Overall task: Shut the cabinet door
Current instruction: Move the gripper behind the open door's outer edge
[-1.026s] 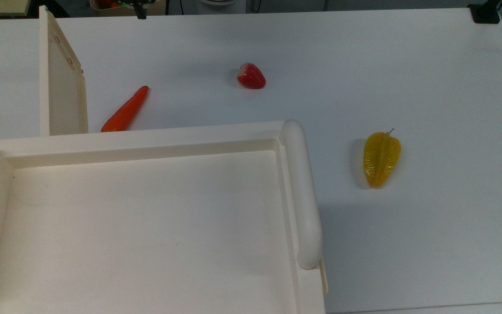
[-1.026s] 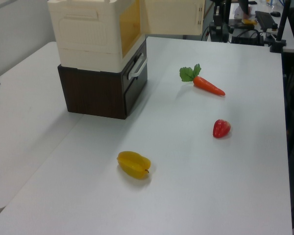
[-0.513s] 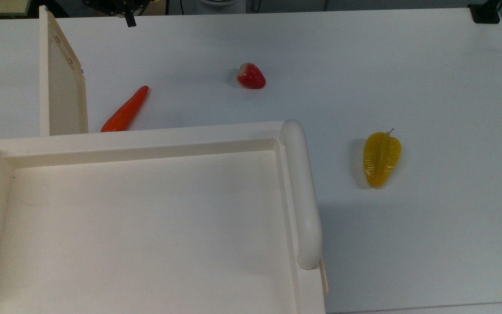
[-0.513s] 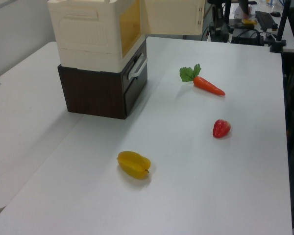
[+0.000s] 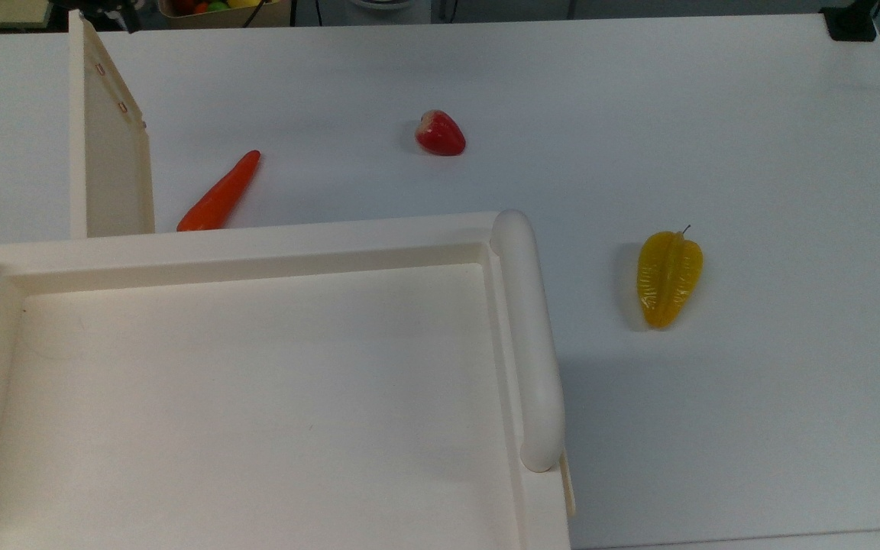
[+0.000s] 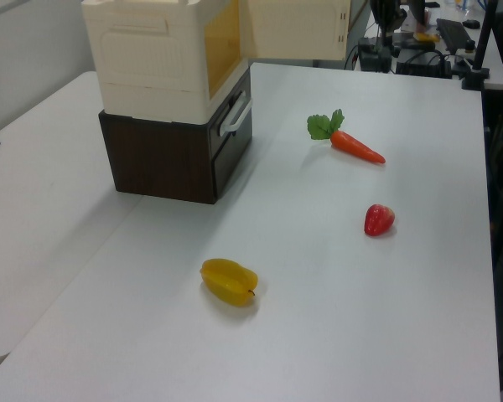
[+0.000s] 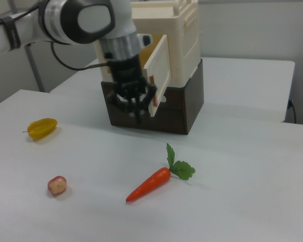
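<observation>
cabinet door (image 5: 108, 145): swung open | gripper (image 7: 137, 117): fingers together, holding nothing, beside door | cabinet (image 6: 163, 59)

Top view: overhead, close above cabinet (image 5: 257, 382). Left and right views: oblique, opposite table ends, sharing carrot (image 6: 358, 147).

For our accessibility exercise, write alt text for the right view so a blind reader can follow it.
A robot arm's gripper hangs beside the open cabinet door of a cream cabinet set on a dark base. On the white table in front lie a carrot, a strawberry and a yellow starfruit.
</observation>
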